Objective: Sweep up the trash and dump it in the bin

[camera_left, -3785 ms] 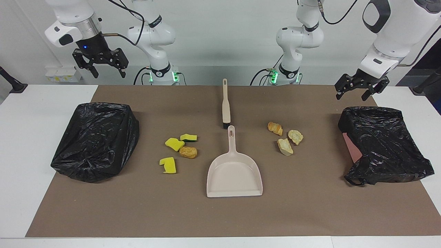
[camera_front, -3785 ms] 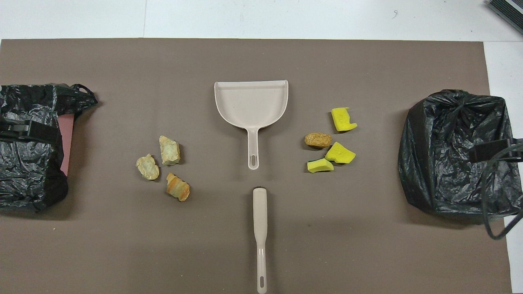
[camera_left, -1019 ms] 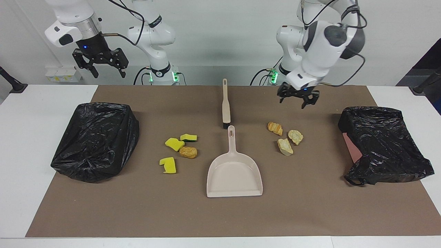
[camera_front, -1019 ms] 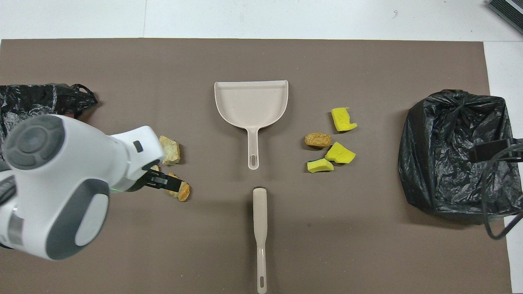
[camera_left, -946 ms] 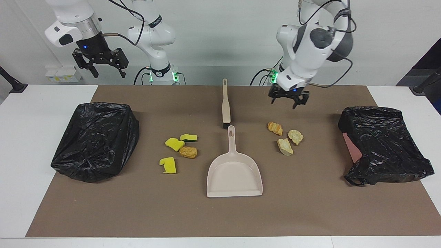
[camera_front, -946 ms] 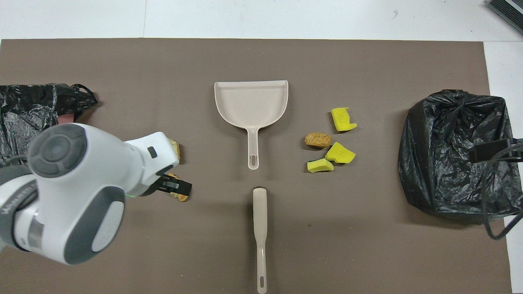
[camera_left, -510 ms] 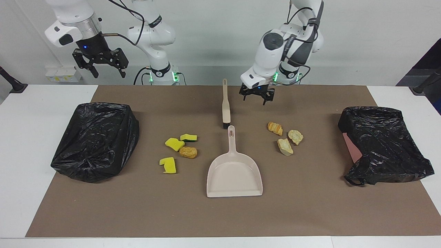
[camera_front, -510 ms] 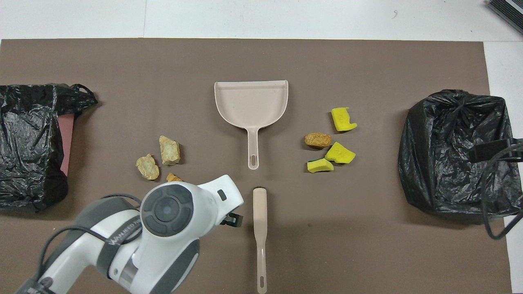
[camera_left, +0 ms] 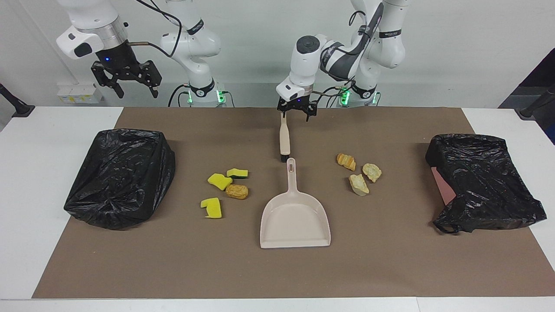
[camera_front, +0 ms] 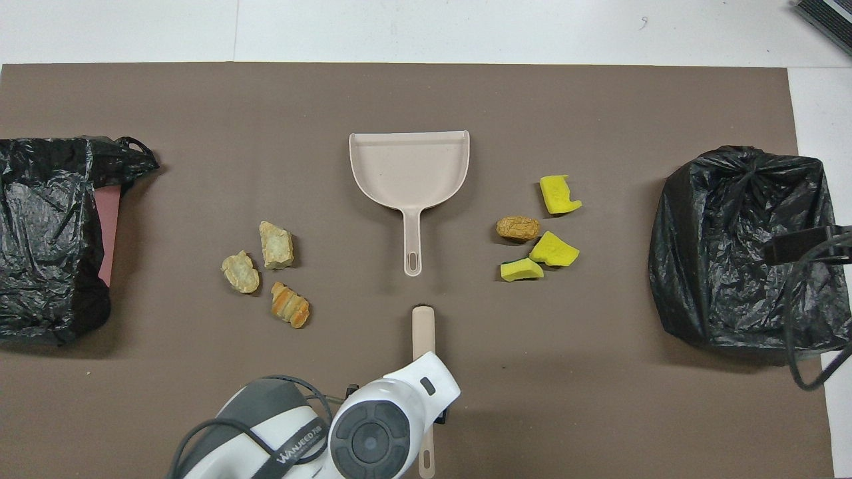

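Your left pincer [camera_left: 296, 112] hangs open over the handle end of the beige brush [camera_left: 284, 134], with nothing between its fingers, so the step in hand looks like picking that brush up. The brush lies in line with the dustpan [camera_left: 295, 216], nearer to the robots than it, bristle end almost touching the tip of the dustpan's handle.

Come straight down with the fingers straddling the narrow handle across its width, and close only when both fingers are level with its sides. Take it along the handle rather than at the very tip, so that the bristle end does not swing when you lift. Lift cleanly before you travel; dragging would likely nudge the dustpan out of line.

The trash lies untouched on the brown mat in two clusters beside the dustpan's handle: three bread-like lumps [camera_left: 359, 173] toward the left arm's end, and three yellow sponge pieces [camera_left: 220, 187] with one more brown lump [camera_left: 237, 191] toward the right arm's end. A black-bagged bin [camera_left: 483, 182] stands at the left arm's end of the surface and another [camera_left: 120, 177] at the right arm's.

Your right pincer [camera_left: 125, 78] waits, open and empty, raised above the edge of the surface at its own end.
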